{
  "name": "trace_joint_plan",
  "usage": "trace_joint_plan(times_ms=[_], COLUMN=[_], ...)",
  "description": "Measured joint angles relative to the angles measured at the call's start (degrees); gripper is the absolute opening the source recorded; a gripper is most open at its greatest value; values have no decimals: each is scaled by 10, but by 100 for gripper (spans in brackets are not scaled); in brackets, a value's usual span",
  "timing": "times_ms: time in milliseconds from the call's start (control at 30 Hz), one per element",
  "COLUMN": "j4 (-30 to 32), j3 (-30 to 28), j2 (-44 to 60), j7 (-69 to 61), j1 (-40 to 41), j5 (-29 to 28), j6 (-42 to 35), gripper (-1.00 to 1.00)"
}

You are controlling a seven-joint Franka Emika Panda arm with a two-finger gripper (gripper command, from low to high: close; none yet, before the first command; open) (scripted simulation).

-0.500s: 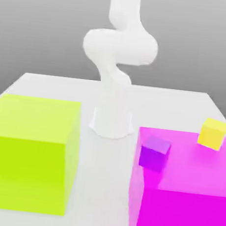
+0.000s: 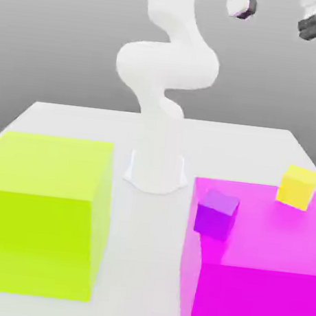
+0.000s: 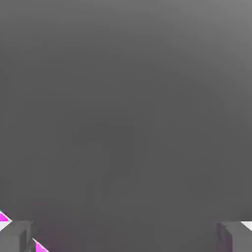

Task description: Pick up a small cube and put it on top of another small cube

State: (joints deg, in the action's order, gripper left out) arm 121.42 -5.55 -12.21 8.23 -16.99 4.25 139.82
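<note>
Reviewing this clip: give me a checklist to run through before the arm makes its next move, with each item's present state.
1. Gripper open with nothing between its fingers: ok.
2. Yellow cube on the magenta block, apart from the purple cube: ok.
3. Purple cube's top bare, so the yellow cube could be set there: ok.
4. Gripper lowered around the yellow cube, ready to close: not ok, it hangs well above the blocks.
5. Purple cube far enough from the magenta block's edge to bear a second cube safely: cannot tell, it sits near the edge on the exterior view's left.
</note>
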Motion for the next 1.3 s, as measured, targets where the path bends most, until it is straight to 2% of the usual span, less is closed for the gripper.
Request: trace_joint_plan(times_ms=[133, 267, 667, 767, 1000, 1167, 1300], j4=[-22, -44, -106, -73, 28, 100, 154], j3=[17, 30, 39, 50, 90, 126, 159], j2=[72, 139, 293, 307, 326, 332, 318], j7=[-62, -105, -165, -157, -135, -122, -111], j1=[-26, -57, -166, -174, -181, -186, -179], j5=[-32, -93, -381, -377, -327, -289, -238], j6=[23, 44, 77, 93, 135, 164, 178], gripper=[0, 0, 0, 0, 0, 0, 0])
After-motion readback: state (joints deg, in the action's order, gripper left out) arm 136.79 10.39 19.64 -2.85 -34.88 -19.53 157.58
